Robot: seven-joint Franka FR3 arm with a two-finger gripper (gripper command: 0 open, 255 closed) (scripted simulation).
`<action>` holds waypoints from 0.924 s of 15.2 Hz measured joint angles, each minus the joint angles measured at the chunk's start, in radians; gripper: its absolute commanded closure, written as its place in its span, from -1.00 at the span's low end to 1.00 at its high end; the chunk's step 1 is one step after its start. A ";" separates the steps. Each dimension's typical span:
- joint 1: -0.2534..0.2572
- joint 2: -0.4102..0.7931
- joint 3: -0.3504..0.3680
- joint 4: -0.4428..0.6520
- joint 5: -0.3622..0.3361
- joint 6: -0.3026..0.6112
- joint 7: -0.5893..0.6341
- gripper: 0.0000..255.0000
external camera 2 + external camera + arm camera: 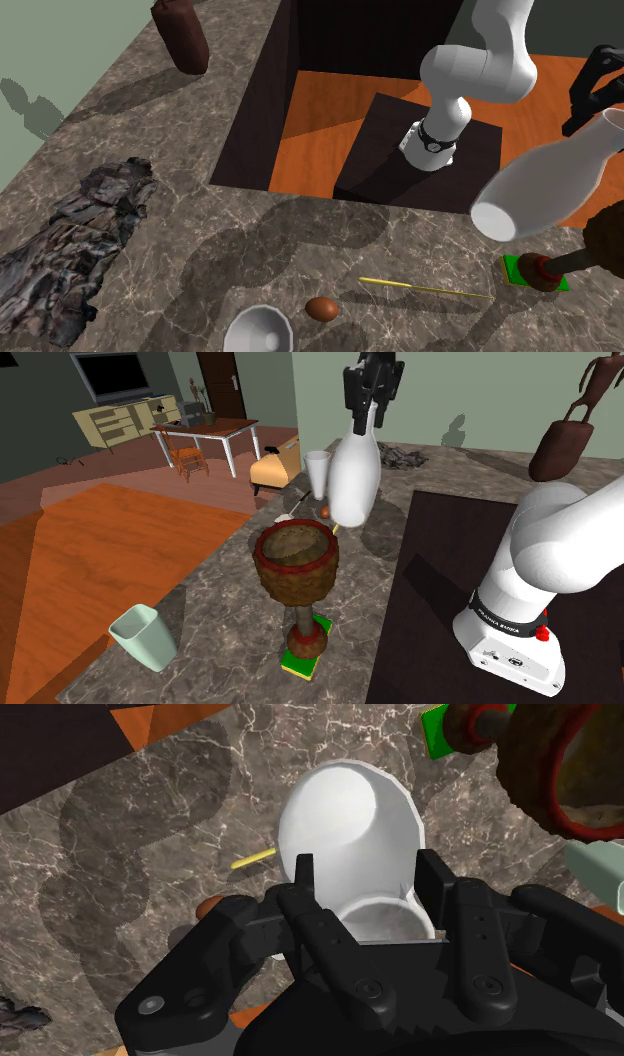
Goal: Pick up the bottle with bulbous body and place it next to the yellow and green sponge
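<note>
A white bottle with a bulbous body [354,477] hangs in the air above the marble counter, neck up. My black gripper [368,402] is shut on its neck. In the second exterior view the bottle [545,185] appears tilted, with the gripper [597,88] at its narrow end. In the wrist view the fingers [303,879] clasp the neck, and the bottle's round body [350,824] extends away from the gripper [368,889]. The green and yellow sponge [304,660] lies near the counter's front edge, under the foot of a brown goblet [295,567]. The sponge [520,270] is also seen beyond the bottle [436,729].
A mint cup [143,637] stands at the counter's front left. A white cup [317,472] and a brown egg [321,309] sit behind the bottle, beside a thin yellow stick [425,289]. Crumpled cloth [70,250] and a brown statuette [180,35] lie by the wall.
</note>
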 measured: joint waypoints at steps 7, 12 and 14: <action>0.004 -0.032 0.005 -0.116 0.007 0.083 -0.002 1.00; 0.008 -0.051 0.012 -0.196 0.013 0.145 -0.001 1.00; 0.010 -0.057 0.014 -0.225 0.016 0.168 -0.001 1.00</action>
